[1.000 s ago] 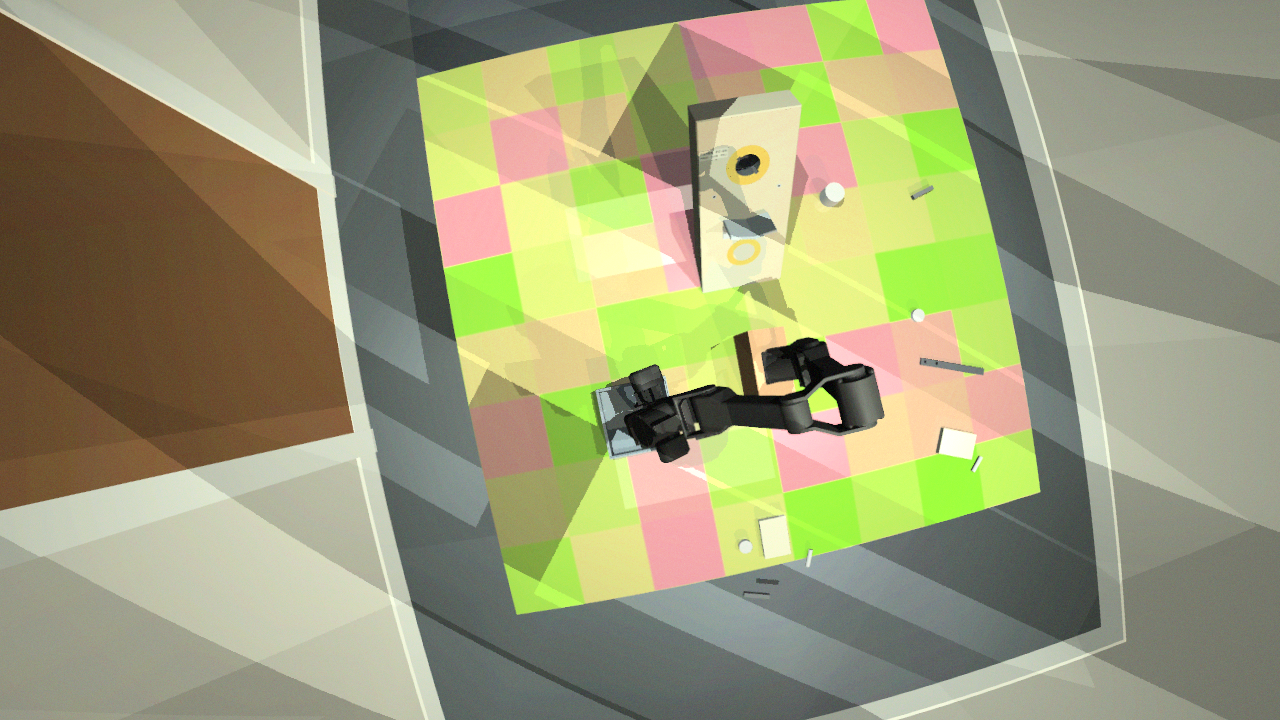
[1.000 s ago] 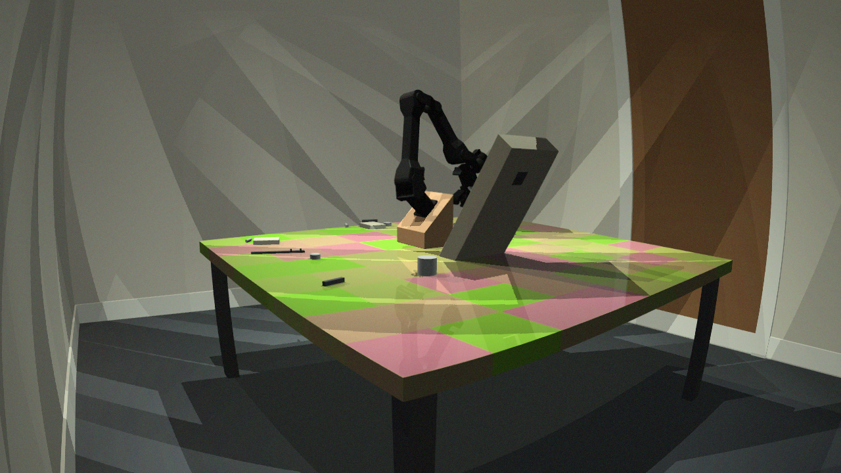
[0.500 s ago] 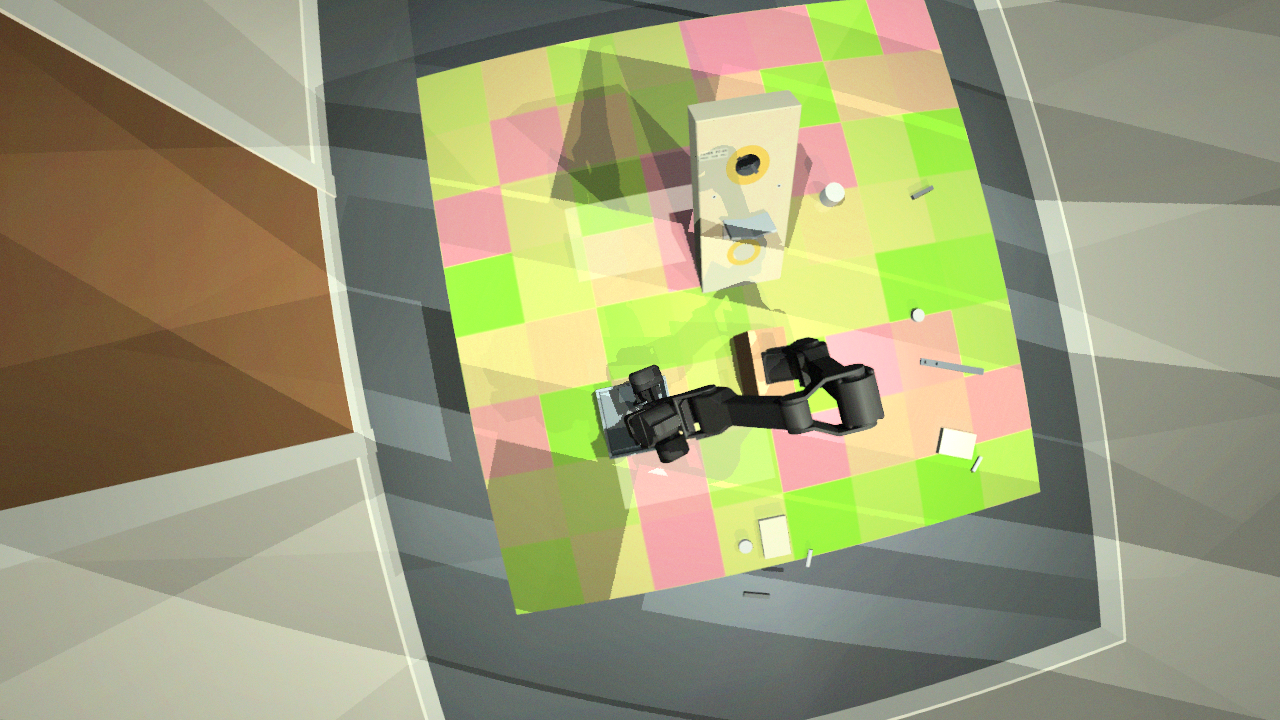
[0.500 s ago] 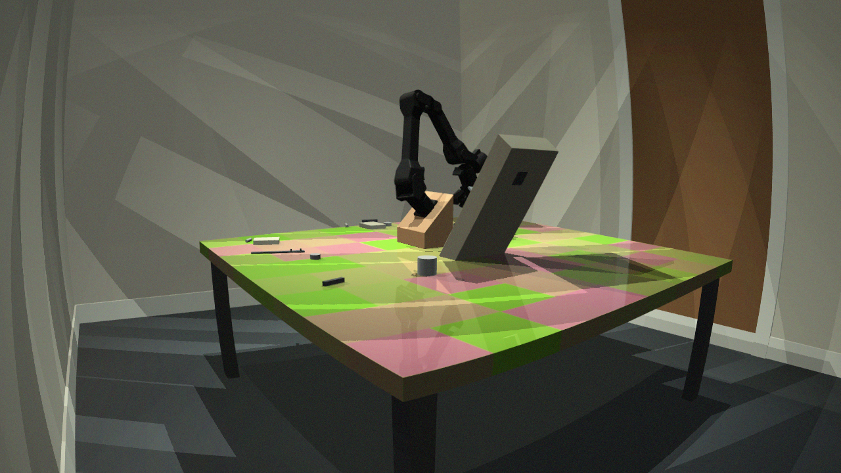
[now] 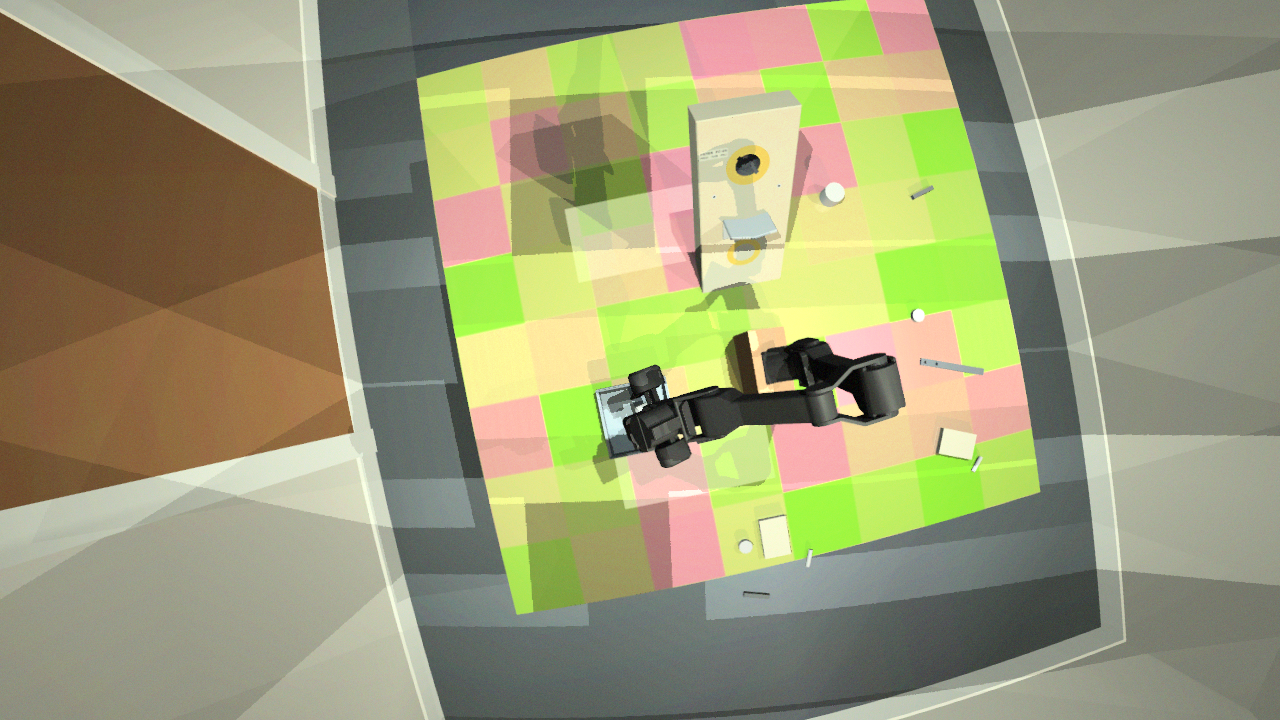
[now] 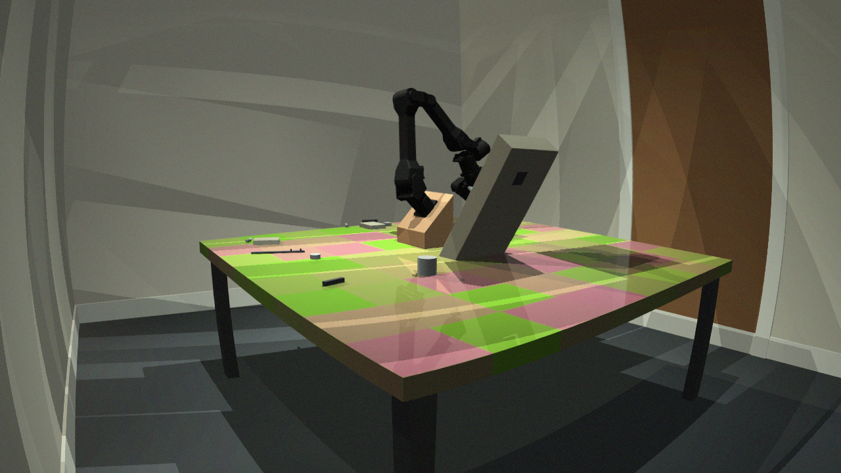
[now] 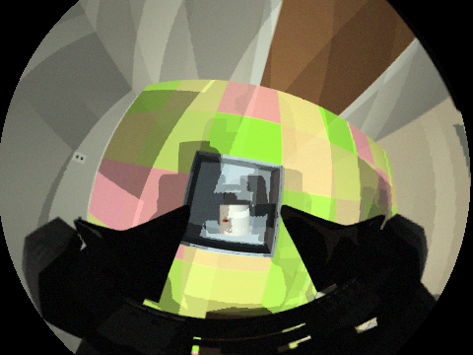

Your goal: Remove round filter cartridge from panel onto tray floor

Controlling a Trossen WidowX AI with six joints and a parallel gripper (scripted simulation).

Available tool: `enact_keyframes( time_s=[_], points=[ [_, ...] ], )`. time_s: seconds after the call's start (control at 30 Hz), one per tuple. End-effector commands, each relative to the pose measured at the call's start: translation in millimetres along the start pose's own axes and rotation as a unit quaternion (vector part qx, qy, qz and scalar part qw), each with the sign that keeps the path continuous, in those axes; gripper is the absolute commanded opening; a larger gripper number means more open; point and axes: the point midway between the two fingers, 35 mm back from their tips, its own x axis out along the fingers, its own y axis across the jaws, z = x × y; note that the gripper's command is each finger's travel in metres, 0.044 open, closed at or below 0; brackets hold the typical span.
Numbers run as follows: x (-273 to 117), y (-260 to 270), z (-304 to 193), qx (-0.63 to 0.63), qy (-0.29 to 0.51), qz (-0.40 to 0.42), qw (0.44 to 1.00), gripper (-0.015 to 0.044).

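Cartridge: the filter cartridge point(image 7: 235, 220) lies on the floor of the tray point(image 7: 197, 204), a pale cylinder with a small red mark — apart from both fingers in the wrist view.

Tray: a small square tray, seen in the top view near the tabletop point(image 5: 939, 143) edge that faces the brown wall panel, about midway along that edge.

End effector: the end effector point(image 7: 233, 250) stands spread almost to its full width and holds nothing; its dark fingers flank the tray from above.

Panel: the service panel point(image 5: 744, 192) leans near the middle of the far half of the tabletop, well apart from the tray; its upper yellow-ringed socket point(image 5: 748, 162) shows a dark hole, so the cartridge seems to be out of it.

Step in hand: release, by my reading — the cartridge looks delivered.

Next move: a straight lift clear of the tray walls, fingers kept wide, without brushing the cartridge or the rim; then hold off everything.
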Motion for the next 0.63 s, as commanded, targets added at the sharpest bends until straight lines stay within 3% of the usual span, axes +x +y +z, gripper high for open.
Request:
enact_keyframes(
  time_s=[0.0,0.6],
  points=[
    [-24.3,-0.5,13.8,-0.004,-0.007,-0.002,1.000,0.0440],
    [-12.8,0.3,12.5,-0.001,-0.014,0.000,1.000,0.0440]
  ],
)
